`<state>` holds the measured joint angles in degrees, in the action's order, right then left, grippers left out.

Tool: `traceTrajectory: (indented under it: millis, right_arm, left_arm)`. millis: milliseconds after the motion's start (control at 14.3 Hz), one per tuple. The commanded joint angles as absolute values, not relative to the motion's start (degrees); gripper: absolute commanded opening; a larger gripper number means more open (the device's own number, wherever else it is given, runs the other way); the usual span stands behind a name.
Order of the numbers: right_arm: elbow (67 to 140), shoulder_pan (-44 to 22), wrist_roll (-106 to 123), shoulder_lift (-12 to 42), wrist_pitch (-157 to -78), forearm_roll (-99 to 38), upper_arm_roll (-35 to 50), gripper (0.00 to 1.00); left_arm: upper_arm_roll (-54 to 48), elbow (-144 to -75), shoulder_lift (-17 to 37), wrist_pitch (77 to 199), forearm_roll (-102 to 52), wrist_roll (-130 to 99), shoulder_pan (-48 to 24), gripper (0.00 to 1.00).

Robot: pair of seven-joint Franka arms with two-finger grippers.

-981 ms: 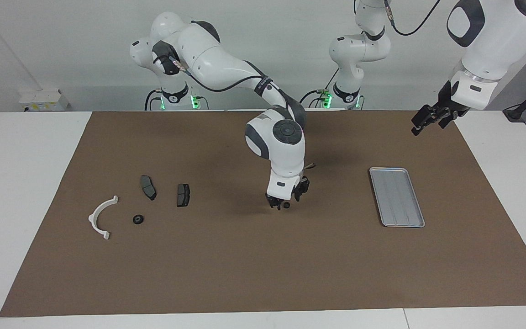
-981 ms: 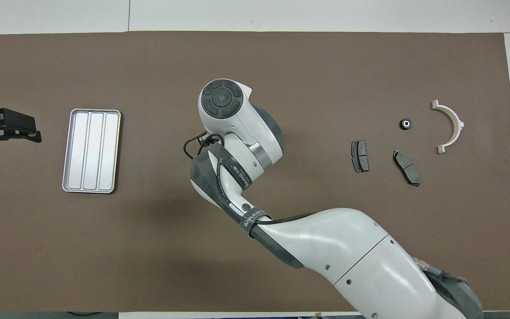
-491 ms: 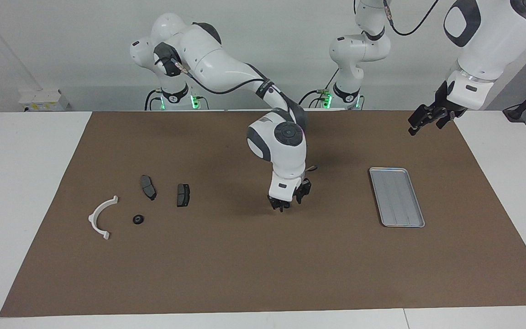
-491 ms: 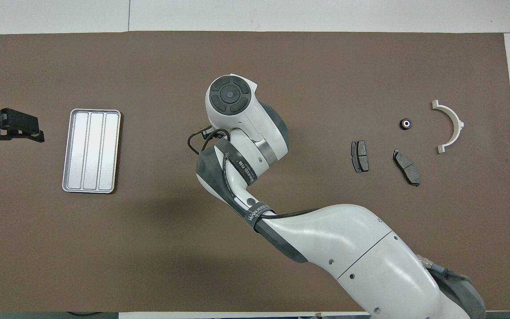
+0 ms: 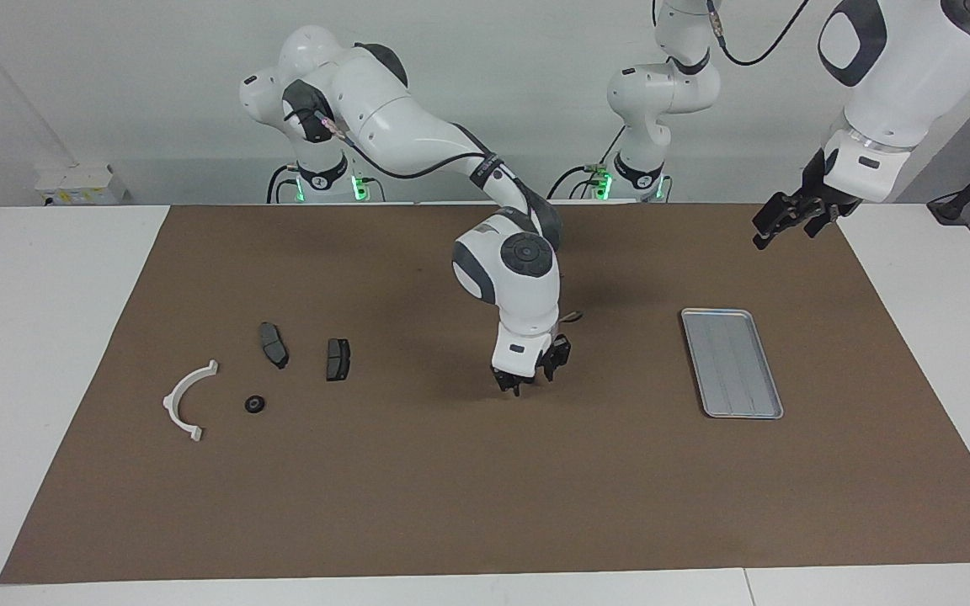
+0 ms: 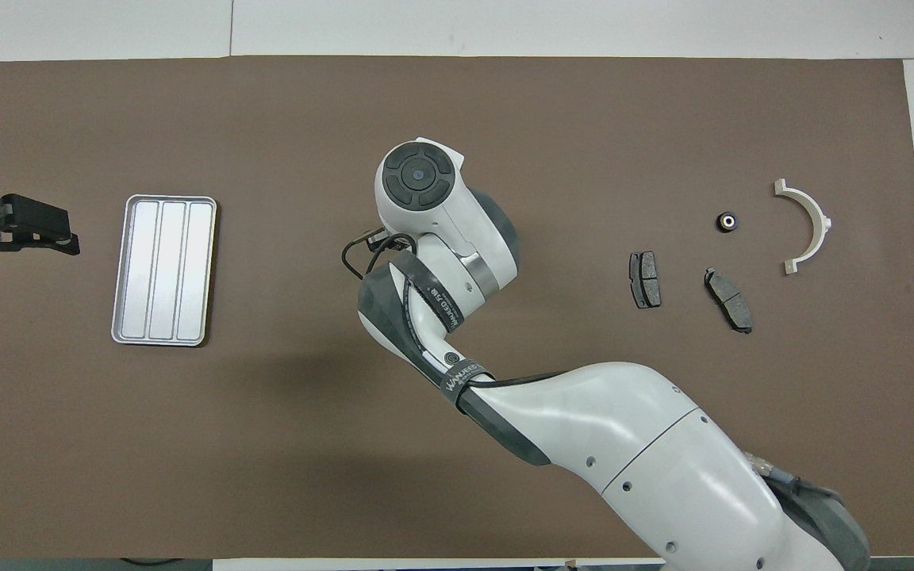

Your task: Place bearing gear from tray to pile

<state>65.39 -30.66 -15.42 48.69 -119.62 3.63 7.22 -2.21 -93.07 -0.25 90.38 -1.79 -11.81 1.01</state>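
Your right claw (image 5: 519, 385) hangs low over mid-surface, its grip unreadable, left claw (image 5: 780, 225) waiting over the corner by the tray (image 5: 732, 362); a loosely held gear could drop short of the pile (image 5: 273, 345).

A robotics lab is suggested: two white arms are mounted at a white worktop (image 5: 47, 337) covered by a brown mat (image 5: 451, 488), before a bare pale wall (image 5: 114, 84), with cables trailed

Right gripper (image 5: 515, 387) under its own wrist overhead (grip and any held part unreadable)
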Motion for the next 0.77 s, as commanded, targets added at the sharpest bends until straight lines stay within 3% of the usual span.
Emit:
traceTrajectory:
  millis: [0,701]
  right_arm:
    - [68.0,-30.1,-16.3,47.5,-120.8,2.9,7.8,0.71]
    - [69.2,-30.6,-17.0,47.1,-121.2,2.7,7.8,0.71]
  left_arm:
    - [-1.8,-93.3,-0.5,91.0,-2.8,-11.2,0.7,1.00]
    - [-1.8,-93.3,-0.8,90.5,-2.8,-11.6,0.7,1.00]
